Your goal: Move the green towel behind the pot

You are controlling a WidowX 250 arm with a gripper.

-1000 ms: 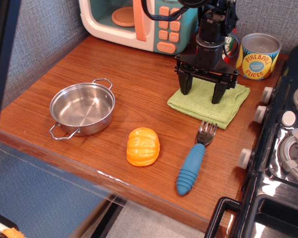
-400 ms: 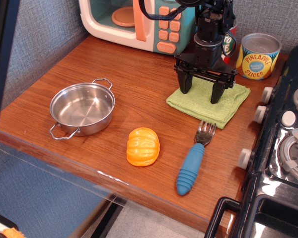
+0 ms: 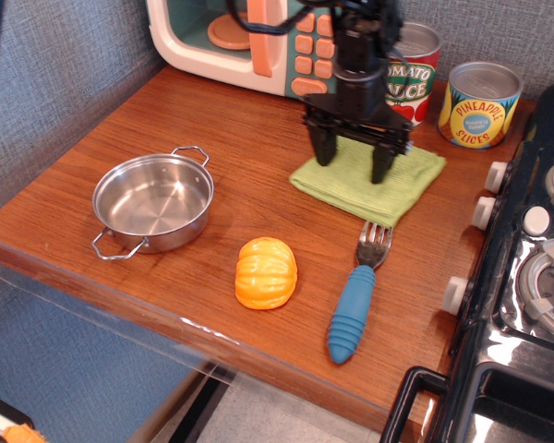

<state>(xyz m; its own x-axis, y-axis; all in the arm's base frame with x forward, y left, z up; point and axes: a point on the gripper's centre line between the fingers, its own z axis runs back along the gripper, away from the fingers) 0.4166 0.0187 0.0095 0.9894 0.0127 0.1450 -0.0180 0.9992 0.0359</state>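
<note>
So compared with a moment back, the black two-fingered gripper point(image 3: 353, 162) has slid to the left and the light lime-green folded terry towel point(image 3: 369, 177) has come along with it, so the towel now sits further from the stove edge and the red tomato can point(image 3: 411, 74) behind is out in the open. The jaws are spread wide apart, with both fingertips point(image 3: 381, 169) pressed down on the back half of the towel, one near its left side and one near the middle; they're pushing on the cloth rather than pinching it, as far as I can tell. The towel lies flat on the brown wooden counter point(image 3: 249, 157), just in front of the toy microwave point(image 3: 258, 41) and well to the right of the small shiny stainless-steel pot with wire loop handles point(image 3: 152, 203). That pot has nothing inside. The yellow pineapple slices tin point(image 3: 480, 103) stands beside the tomato can. An orange plastic pumpkin point(image 3: 266, 272) and a fork with a blue ribbed handle point(image 3: 358, 300) sit toward the front, the fork's tines just short of the towel's front corner.
</note>
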